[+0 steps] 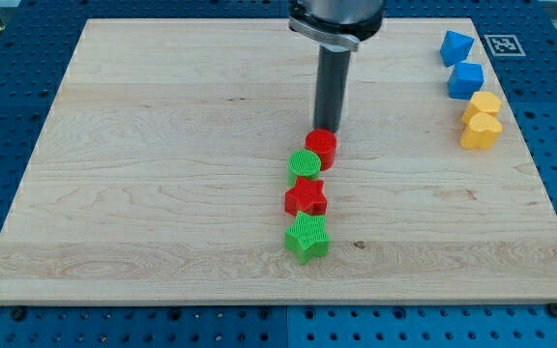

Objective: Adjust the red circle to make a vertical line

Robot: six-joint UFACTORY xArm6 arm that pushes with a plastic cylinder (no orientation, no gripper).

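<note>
My tip (pixel 329 130) is the bottom end of a straight dark rod. This tool has no parts that open or close, so it holds nothing. My tip sits right at the top edge of the red circle (pixel 321 147), on the side toward the view's top, and looks like it touches it.

The red circle is near the middle of the wooden tabletop (pixel 162 145). Just below it, a little to the view's left, is the green circle (pixel 304 165), touching it. Below that comes the red star (pixel 306 198), then the green star (pixel 307 237). The four make a line that leans a bit, with the red circle off to the view's right.

Well apart, at the view's top right, sit two blue blocks (pixel 461 63) and two yellow blocks (pixel 482 120) in a row.
</note>
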